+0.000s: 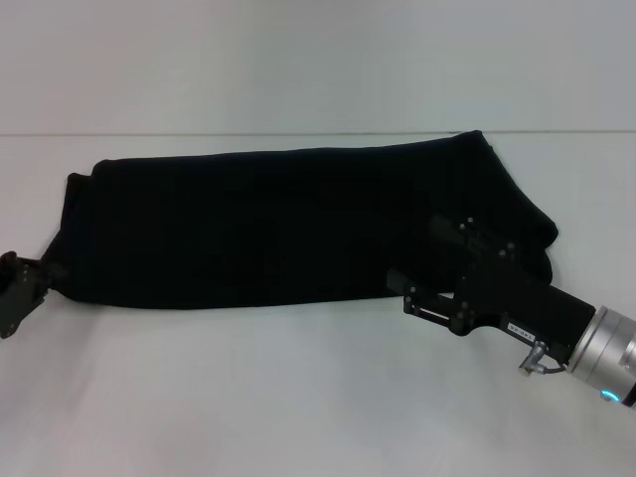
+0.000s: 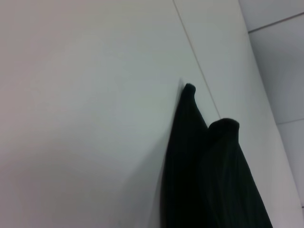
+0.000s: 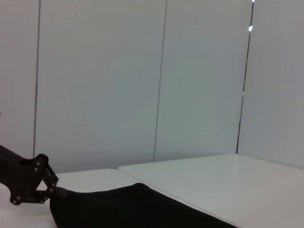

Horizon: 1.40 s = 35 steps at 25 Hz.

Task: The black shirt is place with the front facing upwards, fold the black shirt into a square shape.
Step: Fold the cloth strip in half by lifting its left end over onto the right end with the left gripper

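The black shirt (image 1: 288, 224) lies folded lengthwise into a long band across the white table (image 1: 298, 397). No lettering or tag shows. My left gripper (image 1: 22, 290) sits at the band's left end, touching its near corner; it also shows in the right wrist view, left gripper (image 3: 29, 186), against the shirt (image 3: 128, 209). My right gripper (image 1: 419, 256) is open over the band's right part, one finger above the cloth and the other at the near edge. The left wrist view shows the shirt's folded layers (image 2: 209, 175) on the table.
A seam (image 1: 298, 133) crosses the table behind the shirt. White wall panels (image 3: 142, 80) stand beyond the table. Bare tabletop runs in front of the shirt.
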{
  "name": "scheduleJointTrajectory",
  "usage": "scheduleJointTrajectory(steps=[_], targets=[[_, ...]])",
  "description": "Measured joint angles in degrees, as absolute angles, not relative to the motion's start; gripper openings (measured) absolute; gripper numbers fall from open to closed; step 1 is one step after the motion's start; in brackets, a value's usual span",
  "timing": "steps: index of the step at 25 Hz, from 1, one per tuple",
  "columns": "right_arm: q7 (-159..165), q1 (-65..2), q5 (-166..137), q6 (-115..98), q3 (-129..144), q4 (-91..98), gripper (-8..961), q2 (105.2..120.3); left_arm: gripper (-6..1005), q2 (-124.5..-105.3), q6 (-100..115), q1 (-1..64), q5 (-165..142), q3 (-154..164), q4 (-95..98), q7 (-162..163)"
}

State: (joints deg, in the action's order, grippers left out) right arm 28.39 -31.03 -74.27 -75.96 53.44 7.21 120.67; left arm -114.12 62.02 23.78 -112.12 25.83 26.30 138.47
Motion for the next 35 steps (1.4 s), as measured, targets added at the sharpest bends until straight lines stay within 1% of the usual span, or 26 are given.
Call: scheduleJointTrajectory(steps=[1, 7, 15, 22, 26, 29, 32, 35], targets=[[28.39, -31.02, -74.27, -75.96, 53.43, 7.21, 905, 120.67, 19, -114.08, 62.02, 23.73, -112.11, 25.42, 26.32, 138.24], [28.44, -30.99, -74.27, -75.96, 53.44, 7.21, 906, 120.67, 19, -113.15, 61.19, 23.28, -112.06, 23.19, 26.51, 137.21], [28.54, -30.70, -74.20, -75.88, 53.44, 7.21, 905, 120.60, 18, -110.97, 59.70, 22.73, -112.18, 20.22, 27.16, 136.55], [28.69, -30.20, -74.03, -75.94, 53.44, 7.21, 906, 120.49, 19, -110.73, 61.32, 23.47, -111.30, 19.04, 27.67, 136.52], [28.74, -29.36, -74.11, -75.95, 53.43, 7.21, 905, 120.41, 18, -110.92, 65.41, 24.95, -107.15, 19.00, 27.71, 136.48], [28.71, -28.54, -74.13, -75.96, 53.43, 7.21, 905, 120.40, 18, -111.30, 69.54, 27.66, -103.05, 19.08, 27.84, 136.07], [28.63, -27.45, -74.16, -76.29, 53.43, 7.21, 905, 120.41, 18, -112.36, 72.61, 31.42, -100.93, 19.50, 27.87, 135.63], [28.58, -26.14, -74.12, -77.47, 53.20, 7.15, 905, 120.41, 18, -114.36, 74.04, 36.42, -100.74, 19.76, 27.87, 134.70]])
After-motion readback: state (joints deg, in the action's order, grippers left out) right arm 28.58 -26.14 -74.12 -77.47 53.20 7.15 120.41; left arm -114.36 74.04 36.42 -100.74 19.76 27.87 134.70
